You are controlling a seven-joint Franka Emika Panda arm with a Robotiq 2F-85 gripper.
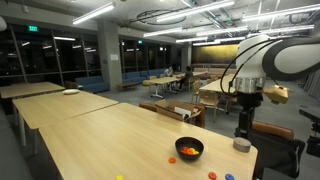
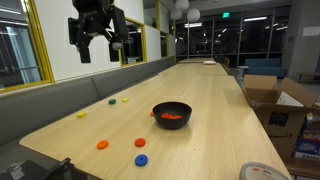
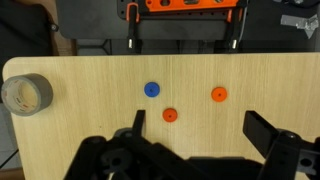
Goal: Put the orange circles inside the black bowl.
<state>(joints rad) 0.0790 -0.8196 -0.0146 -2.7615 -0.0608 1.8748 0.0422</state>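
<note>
The black bowl (image 1: 189, 149) (image 2: 171, 113) stands on the long wooden table and holds some orange pieces (image 2: 171, 117). Orange circles lie loose on the table: two show in the wrist view (image 3: 169, 115) (image 3: 219, 94) and two near the table end in an exterior view (image 2: 102, 145) (image 2: 141, 143). My gripper (image 3: 200, 125) (image 2: 97, 35) (image 1: 245, 115) is open and empty. It hangs high above the table, over the loose discs and away from the bowl, which the wrist view does not show.
A blue piece (image 3: 151, 89) (image 2: 140, 160) lies beside the orange discs. A yellow piece (image 2: 111, 101) lies near the wall side. A grey tape roll (image 3: 27, 93) (image 1: 241, 144) sits by the table edge. Cardboard boxes (image 2: 275, 100) stand beside the table.
</note>
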